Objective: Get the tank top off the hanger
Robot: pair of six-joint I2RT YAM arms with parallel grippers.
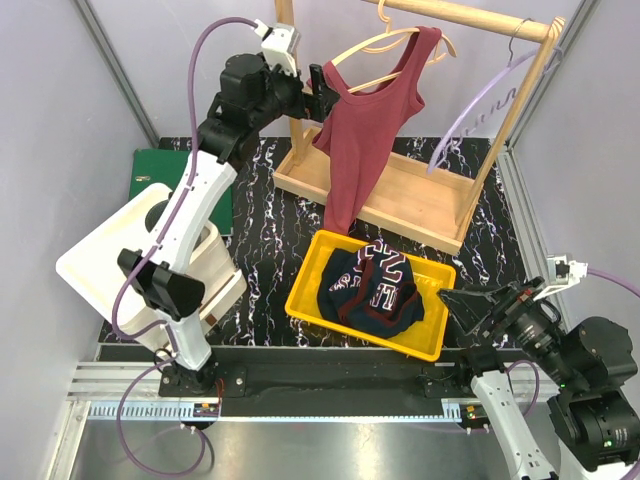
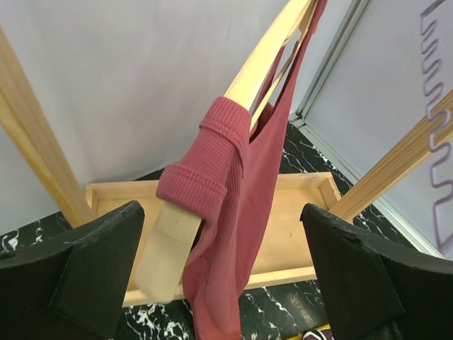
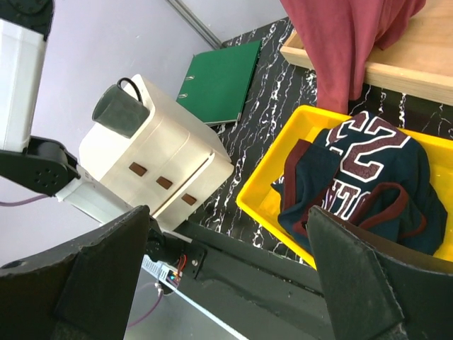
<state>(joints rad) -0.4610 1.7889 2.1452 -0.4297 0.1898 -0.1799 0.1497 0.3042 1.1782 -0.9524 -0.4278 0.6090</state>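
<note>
A dark red ribbed tank top (image 1: pixel 365 140) hangs on a wooden hanger (image 1: pixel 385 62) from a wooden rail (image 1: pixel 470 15). Its hem reaches down to the yellow bin. In the left wrist view the near strap (image 2: pixel 209 159) is bunched at the hanger's arm end (image 2: pixel 170 244). My left gripper (image 1: pixel 322 92) is open, raised at the hanger's left end, and the strap lies between its jaws, untouched. It also shows in its own view (image 2: pixel 223 276). My right gripper (image 1: pixel 478 305) is open and empty, raised at the near right, beside the bin.
A yellow bin (image 1: pixel 305 275) holds a navy and maroon jersey (image 1: pixel 375 290). The wooden rack base tray (image 1: pixel 410 195) stands behind it. A purple wire hanger (image 1: pixel 490 100) hangs on the rail's right. A white drawer unit (image 1: pixel 110 260) and green binder (image 1: pixel 150 170) are at left.
</note>
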